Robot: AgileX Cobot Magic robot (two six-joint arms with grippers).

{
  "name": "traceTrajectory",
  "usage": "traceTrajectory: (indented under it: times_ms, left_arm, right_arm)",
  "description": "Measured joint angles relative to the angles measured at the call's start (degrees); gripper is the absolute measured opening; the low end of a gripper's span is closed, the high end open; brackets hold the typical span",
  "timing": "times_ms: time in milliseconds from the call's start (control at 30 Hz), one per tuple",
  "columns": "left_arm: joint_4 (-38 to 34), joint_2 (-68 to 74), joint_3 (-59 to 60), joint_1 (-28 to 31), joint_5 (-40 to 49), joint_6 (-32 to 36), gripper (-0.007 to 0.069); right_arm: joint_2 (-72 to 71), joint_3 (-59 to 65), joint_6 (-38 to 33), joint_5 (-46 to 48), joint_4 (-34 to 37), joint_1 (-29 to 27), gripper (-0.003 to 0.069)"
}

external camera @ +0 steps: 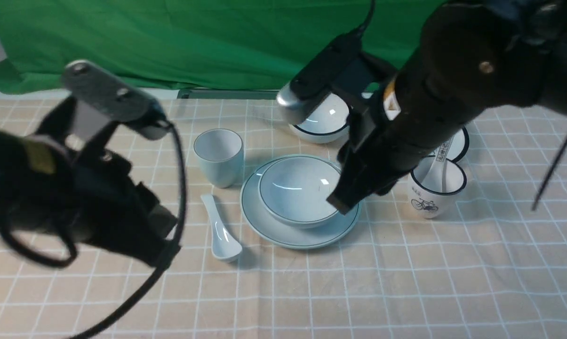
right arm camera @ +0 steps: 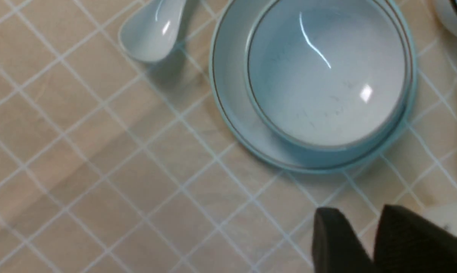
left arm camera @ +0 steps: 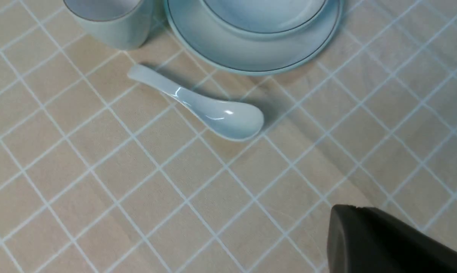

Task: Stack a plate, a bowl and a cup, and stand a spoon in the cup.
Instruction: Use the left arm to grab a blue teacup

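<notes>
Your right arm [external camera: 452, 80] angles down toward the centre. The right gripper [external camera: 345, 197] has its 2 fingers [right arm camera: 334, 242] nearly together and holds nothing. Your left arm [external camera: 71, 197] hovers raised. Only 1 finger [left arm camera: 383, 242] of the left gripper [external camera: 158, 240] shows, so its spread is unclear.

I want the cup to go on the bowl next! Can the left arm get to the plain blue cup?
Probably yes. The cup stands upright toward the left arm, with nothing over it; the spoon lies flat nearby, and the right hand hangs by the bowl.

pale blue bowl [external camera: 298, 188] — dark rim line, beige checked tablecloth [external camera: 405, 282]
</notes>
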Motion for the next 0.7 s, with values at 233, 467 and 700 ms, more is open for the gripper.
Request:
traceTrajectory:
  times_ms: [233,467,700]
  left_arm:
    - [4.92,25.28,-20.95,2.01,2.44,5.35,0.0134]
    - [5.70,39.72,-33.53,5.31,5.18,10.57,0.0371]
    - [6.52,49.20,-39.10,6.64,1.09,13.43,0.0397]
  right_arm:
    - [-16.97,16.59,4.20,-0.28,0.47,0.00,0.0118]
    - [-28.96,29.35,8.24,-2.44,0.64,0.00,0.0132]
    - [-38.42,37.13,12.94,-2.83,0.69,0.00,0.0143]
